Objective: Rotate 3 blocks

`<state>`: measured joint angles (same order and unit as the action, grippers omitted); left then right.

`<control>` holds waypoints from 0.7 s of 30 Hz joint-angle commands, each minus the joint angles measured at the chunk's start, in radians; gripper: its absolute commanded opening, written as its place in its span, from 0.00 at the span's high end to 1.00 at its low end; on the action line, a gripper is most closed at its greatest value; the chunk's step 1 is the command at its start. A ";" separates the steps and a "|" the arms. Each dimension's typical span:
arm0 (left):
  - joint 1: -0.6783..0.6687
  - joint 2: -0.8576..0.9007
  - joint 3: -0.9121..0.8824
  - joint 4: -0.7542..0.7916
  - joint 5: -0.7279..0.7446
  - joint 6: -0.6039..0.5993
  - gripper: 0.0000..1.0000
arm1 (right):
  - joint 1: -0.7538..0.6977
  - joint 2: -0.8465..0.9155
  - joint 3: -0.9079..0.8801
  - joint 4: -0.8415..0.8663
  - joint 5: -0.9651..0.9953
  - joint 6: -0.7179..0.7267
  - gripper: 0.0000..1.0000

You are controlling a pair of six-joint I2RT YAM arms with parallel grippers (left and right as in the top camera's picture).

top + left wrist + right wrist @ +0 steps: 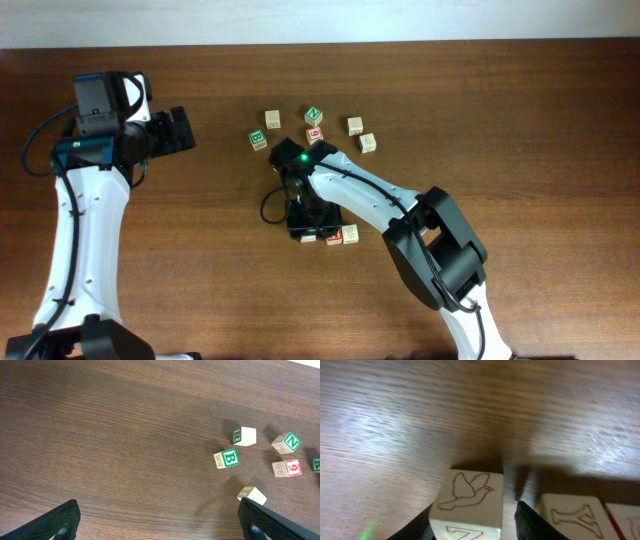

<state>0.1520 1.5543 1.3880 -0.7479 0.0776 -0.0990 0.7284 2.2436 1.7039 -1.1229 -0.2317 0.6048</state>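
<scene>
The right end effector [304, 224] is lowered onto a short row of three blocks [332, 237] near the middle of the table [520, 110]. In the right wrist view its fingers [532, 522] stand on either side of the dove block [467, 502], which rests on the table at one end of the row. The fingers do not clamp the block. Just beside it lie the "Y" block [575, 515] and then a red-edged block [626, 527], both outside the fingers. The left end effector [185, 130] hangs well apart with its fingers spread wide and nothing between them. The green "B" cube [229, 457], green "N" cube [290, 441] and red-numbered cube [287, 467] stand in a separate scatter. Judged from this layout, work is under way on the dove block; how many of the three turns are complete cannot be read from the faces shown.
</scene>
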 commanded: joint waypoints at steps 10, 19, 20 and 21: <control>0.002 0.006 0.020 0.002 0.000 -0.009 0.01 | 0.005 -0.009 0.203 -0.177 0.068 -0.016 0.51; 0.002 0.006 0.020 0.002 0.000 -0.009 0.01 | 0.063 -0.009 0.216 -0.048 0.140 -0.019 0.85; 0.002 0.006 0.020 0.002 0.000 -0.009 0.01 | 0.077 -0.005 0.216 -0.039 0.178 -0.001 0.90; 0.002 0.006 0.020 0.002 0.000 -0.009 0.01 | 0.091 0.000 0.216 -0.039 0.227 0.032 0.94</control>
<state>0.1520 1.5543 1.3880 -0.7479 0.0776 -0.0986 0.7837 2.2444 1.9148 -1.1656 -0.1154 0.5903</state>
